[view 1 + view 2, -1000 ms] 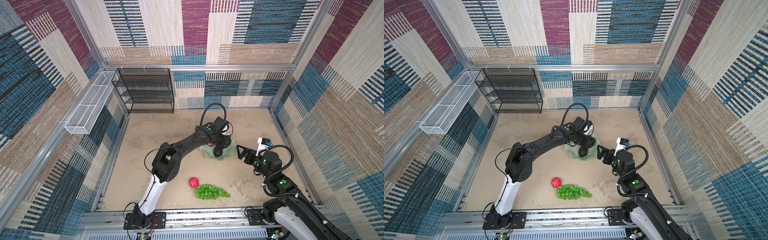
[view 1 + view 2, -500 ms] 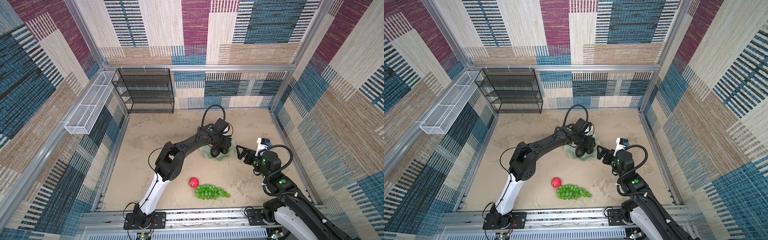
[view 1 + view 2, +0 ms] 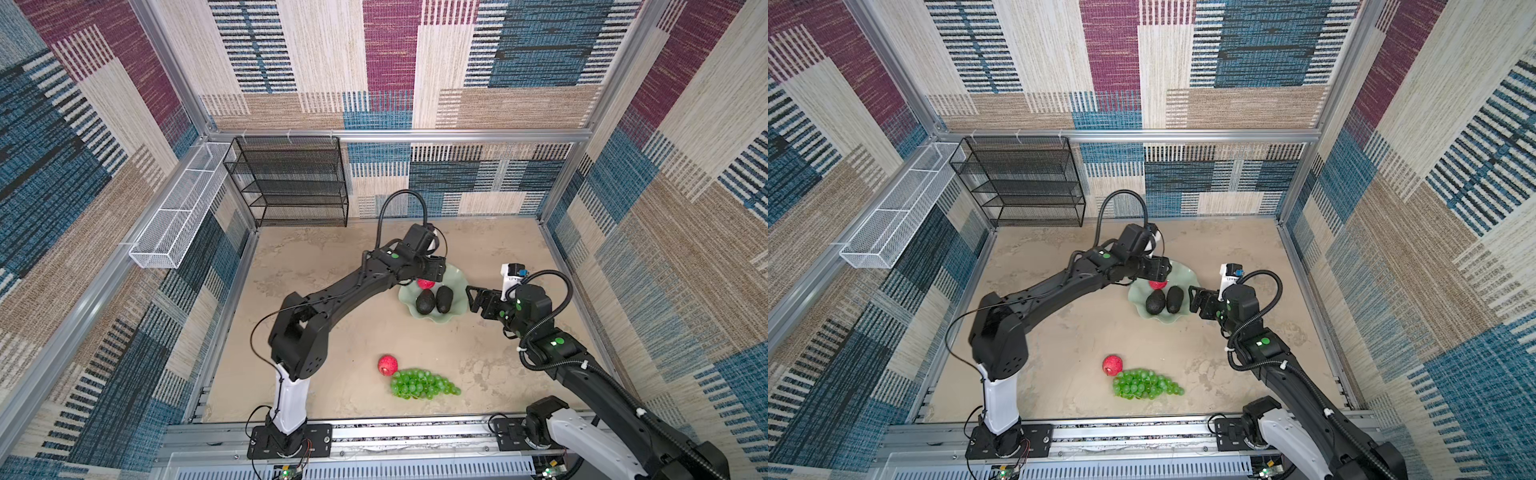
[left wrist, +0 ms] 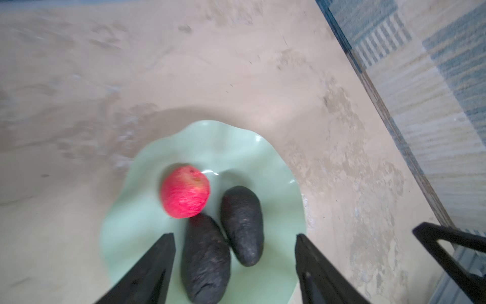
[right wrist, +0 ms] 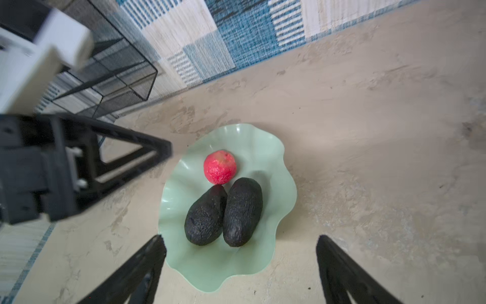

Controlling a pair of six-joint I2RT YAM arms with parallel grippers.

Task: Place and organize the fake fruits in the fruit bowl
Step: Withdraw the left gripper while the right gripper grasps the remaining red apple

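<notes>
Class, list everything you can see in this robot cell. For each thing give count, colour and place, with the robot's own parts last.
fruit bowl: one, pale mint green, on the table, right of centre
avocados: two, near-black, side by side in the bowl
apple in the bowl: one, red, on the avocados' back-wall side
apple on the table: one, red, near the front
grapes: one bunch, bright green, right beside that apple
wire rack: one, black, against the back wall
wire basket: one, white, on the left wall
table: one, sandy beige
left end effector: one, black, open, empty, over the bowl
right end effector: one, black, open, empty, beside the bowl
</notes>
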